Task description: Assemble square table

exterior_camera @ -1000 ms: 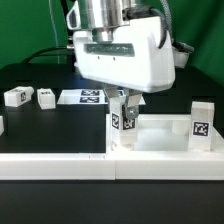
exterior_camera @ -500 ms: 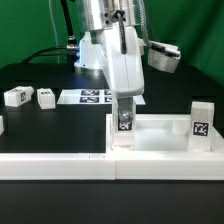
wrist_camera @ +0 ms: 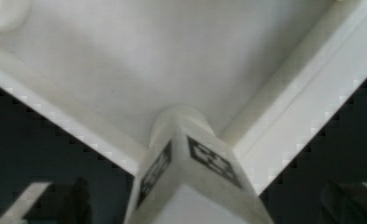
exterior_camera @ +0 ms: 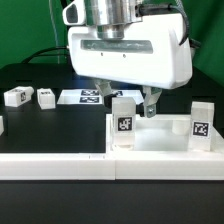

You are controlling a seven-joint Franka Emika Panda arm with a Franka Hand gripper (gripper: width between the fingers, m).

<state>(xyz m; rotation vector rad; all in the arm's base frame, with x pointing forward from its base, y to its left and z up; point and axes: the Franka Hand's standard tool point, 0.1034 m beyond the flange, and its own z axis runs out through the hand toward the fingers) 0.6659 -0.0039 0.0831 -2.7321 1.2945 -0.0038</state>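
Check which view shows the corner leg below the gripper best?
Exterior view: the leg stands upright at the tabletop corner, tag facing camera. Wrist view sees it foreshortened from above, tags skewed.

tabletop (exterior_camera: 165, 143): plain white, rim and floor alike
tabletop in the wrist view (wrist_camera: 180, 60): same plain white
corner leg (exterior_camera: 123, 127): white, with a black-and-white square tag
corner leg in the wrist view (wrist_camera: 194, 170): white, black tag marks on two faces
right leg (exterior_camera: 201, 123): white, black-and-white tag
loose legs (exterior_camera: 18, 96): white with black tag marks
marker board (exterior_camera: 90, 96): white, black-and-white tags
table (exterior_camera: 50, 125): black
long rail (exterior_camera: 50, 167): white
backdrop (exterior_camera: 20, 30): green
gripper (exterior_camera: 128, 103): white housing, grey fingers
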